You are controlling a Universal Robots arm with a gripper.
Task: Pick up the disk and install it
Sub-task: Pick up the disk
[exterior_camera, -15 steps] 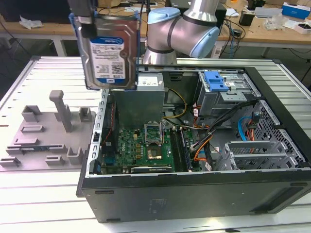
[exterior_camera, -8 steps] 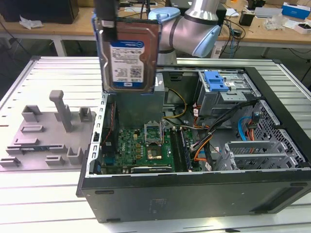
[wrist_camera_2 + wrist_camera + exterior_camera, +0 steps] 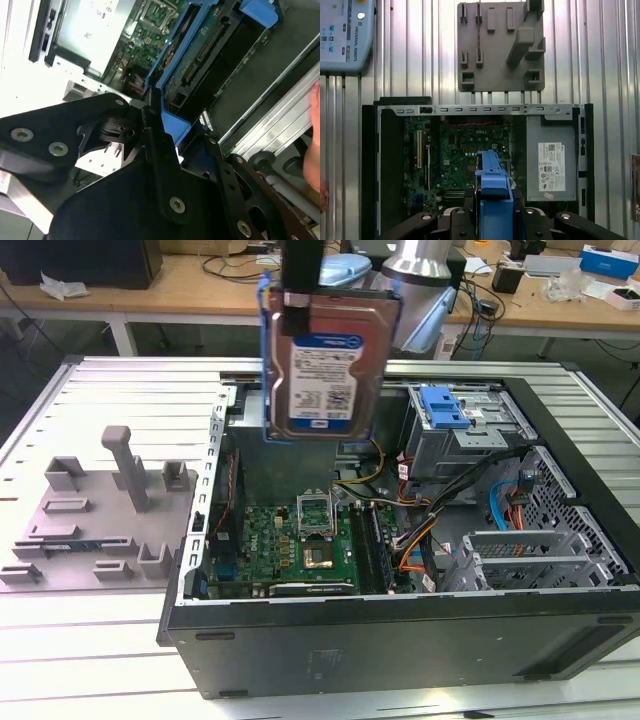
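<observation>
While the disk (image 3: 325,370) hangs upright in the exterior view, it is pinched at its top edge by the pincer (image 3: 296,312) above the open computer case (image 3: 400,640), which is laid on the table (image 3: 120,390). In the second wrist view, the disk's blue rail (image 3: 172,125) is seen clamped between the black fingers (image 3: 160,150). In the first wrist view, the disk is seen edge-on over the motherboard (image 3: 460,145), and a grey fixture plate (image 3: 500,45) is seen beside the case.

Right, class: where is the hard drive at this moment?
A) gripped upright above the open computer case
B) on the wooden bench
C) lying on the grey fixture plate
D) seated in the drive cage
A: the gripper holds the hard drive upright over the computer case.
</observation>
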